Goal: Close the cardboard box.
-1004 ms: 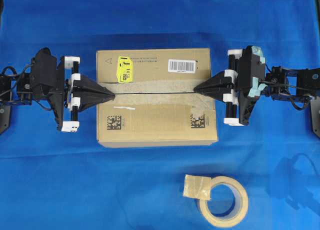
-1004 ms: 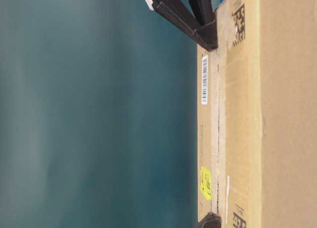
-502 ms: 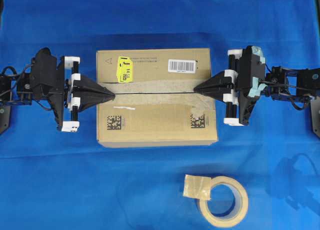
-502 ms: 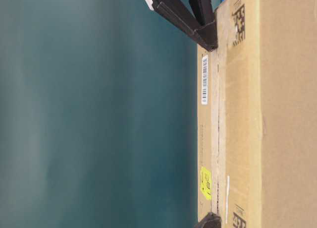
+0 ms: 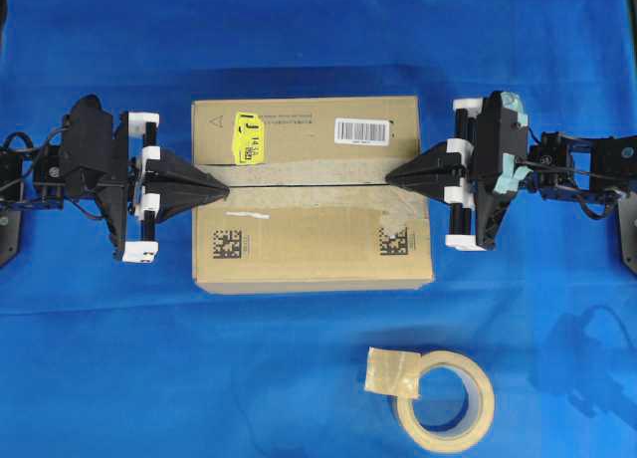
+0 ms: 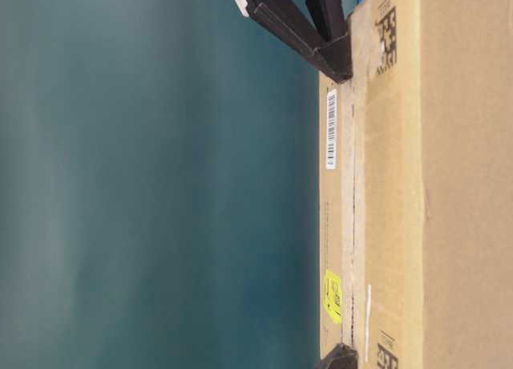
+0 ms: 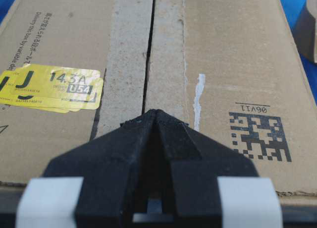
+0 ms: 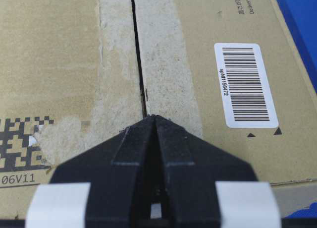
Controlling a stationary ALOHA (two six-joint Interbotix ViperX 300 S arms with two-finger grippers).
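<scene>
The cardboard box (image 5: 313, 194) sits in the middle of the blue cloth (image 5: 299, 40), and its two big top flaps lie flat and meet at a thin dark line. The left gripper (image 5: 221, 189) has its fingers pinched tight together with nothing between them, and its tip rests on one end of that line. The right gripper (image 5: 390, 174) is pinched the same way, holding nothing, at the other end. The box looks just about closed, so the best thing now is to press down softly and evenly on both ends (not hard, or the flaps may dip inside). Pushing on only one side could tip a flap up. The blue cloth is soft with a few wrinkles. A tape roll (image 5: 443, 398) lies near the front, well apart from the box.
</scene>
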